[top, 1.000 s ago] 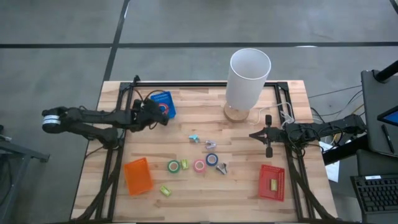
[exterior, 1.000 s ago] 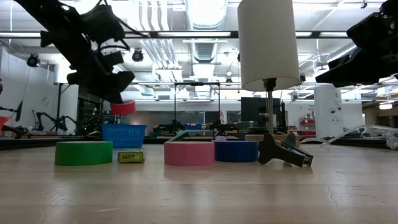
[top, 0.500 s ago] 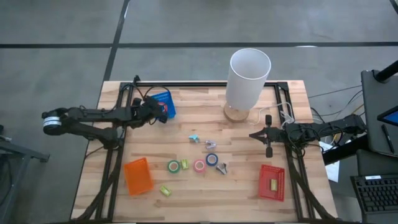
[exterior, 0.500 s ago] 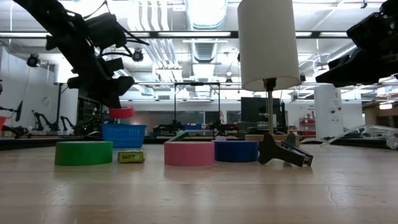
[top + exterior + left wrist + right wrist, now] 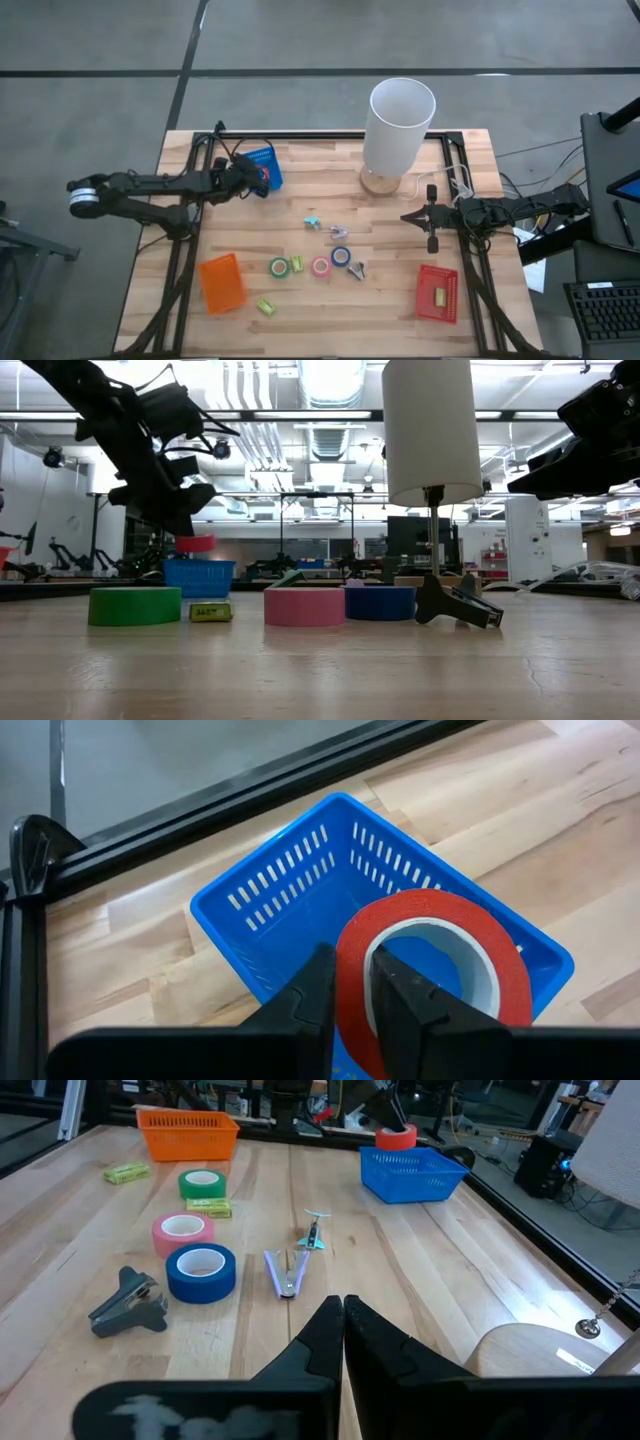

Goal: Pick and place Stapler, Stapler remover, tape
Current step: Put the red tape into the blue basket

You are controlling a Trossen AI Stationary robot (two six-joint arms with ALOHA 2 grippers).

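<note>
My left gripper [image 5: 352, 962] is shut on a red tape roll [image 5: 440, 960] over the blue basket [image 5: 300, 910] at the table's far left; the low view shows the red tape roll [image 5: 196, 543] just above the blue basket's rim [image 5: 199, 564]. Green tape [image 5: 279, 267], pink tape [image 5: 320, 266] and blue tape [image 5: 341, 256] lie flat mid-table, with a dark staple remover [image 5: 357, 270] beside them. My right gripper [image 5: 428, 218] is shut and waits near the lamp base, touching nothing. My left gripper pinches the red roll's wall [image 5: 350, 935] on the side nearest the wrist, one finger [image 5: 318, 990] outside the ring and the other finger [image 5: 400, 1000] inside its pale core. The fingers slant down from the table's left. The roll is lifted, roughly level, over the basket's inside.
A tall white lamp [image 5: 400, 125] stands at the far middle. An orange basket [image 5: 222, 282] sits near left, and a red basket [image 5: 437, 292] near right holds a yellow-green block. Small clips [image 5: 338, 232] and more yellow-green blocks [image 5: 266, 306] lie around the tapes.
My left gripper has moved down a little over the blue basket and slightly toward the table's left, staying shut on the red roll. The roll now hangs lower, closer to the basket's rim. The right arm has kept still.
</note>
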